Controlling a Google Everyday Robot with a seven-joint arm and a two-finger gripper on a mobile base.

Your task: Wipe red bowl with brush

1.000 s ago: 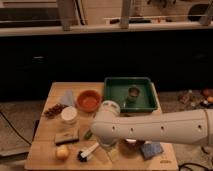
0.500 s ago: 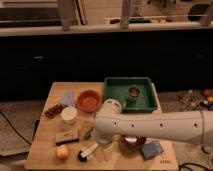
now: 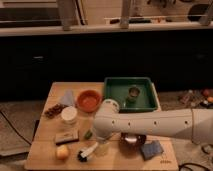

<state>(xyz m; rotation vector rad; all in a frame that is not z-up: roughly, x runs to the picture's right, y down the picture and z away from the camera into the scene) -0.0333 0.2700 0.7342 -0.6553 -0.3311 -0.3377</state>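
Observation:
The red bowl [image 3: 89,100] stands upright on the wooden table [image 3: 45,160], at the middle of its back half. The brush [image 3: 87,151] lies near the table's front edge, white handle pointing back right and dark head front left. My white arm reaches in from the right across the front of the table. Its gripper [image 3: 100,142] hangs under the arm's end, right by the upper end of the brush handle and well in front of the red bowl. The arm hides most of the gripper.
A green tray [image 3: 148,102] with a can [image 3: 133,93] stands back right. A white round container [image 3: 68,115], a flat block [image 3: 66,136], a yellow fruit [image 3: 62,151] and a small green thing [image 3: 88,134] lie left. A dark bowl [image 3: 133,140] and blue sponge [image 3: 151,149] lie under the arm.
The arm has barely shifted above the front of the table. The brush and the red bowl lie where they were.

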